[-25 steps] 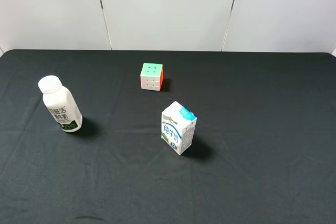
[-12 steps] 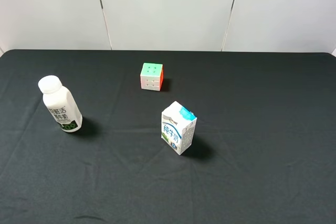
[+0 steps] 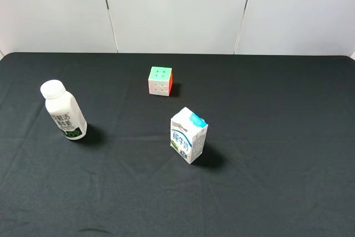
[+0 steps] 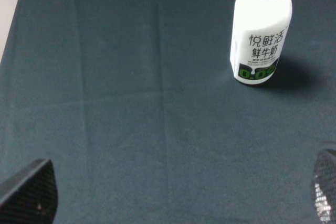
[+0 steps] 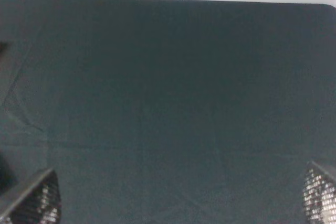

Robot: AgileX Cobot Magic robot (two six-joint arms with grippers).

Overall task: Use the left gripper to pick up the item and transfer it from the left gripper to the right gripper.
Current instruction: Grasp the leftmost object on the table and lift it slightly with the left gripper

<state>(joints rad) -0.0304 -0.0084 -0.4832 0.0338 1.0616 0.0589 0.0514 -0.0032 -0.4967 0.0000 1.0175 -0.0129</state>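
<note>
The white plastic bottle [image 3: 64, 110] with a rounded white cap, dark lettering and a green mark stands upright at the left of the black table. It also shows in the left wrist view [image 4: 260, 31], some way ahead of my left gripper [image 4: 178, 195]. That gripper is open and empty, its fingertips [image 4: 31, 191] far apart at the frame's corners. My right gripper [image 5: 181, 195] is open and empty over bare black cloth, with only its fingertips [image 5: 34, 199] showing. Neither gripper shows in the exterior high view.
A white-and-blue milk carton [image 3: 188, 135] stands near the table's middle. A pastel puzzle cube [image 3: 160, 80] sits behind it. The black tablecloth [image 3: 277, 137] reaches back to a white panelled wall [image 3: 177, 9].
</note>
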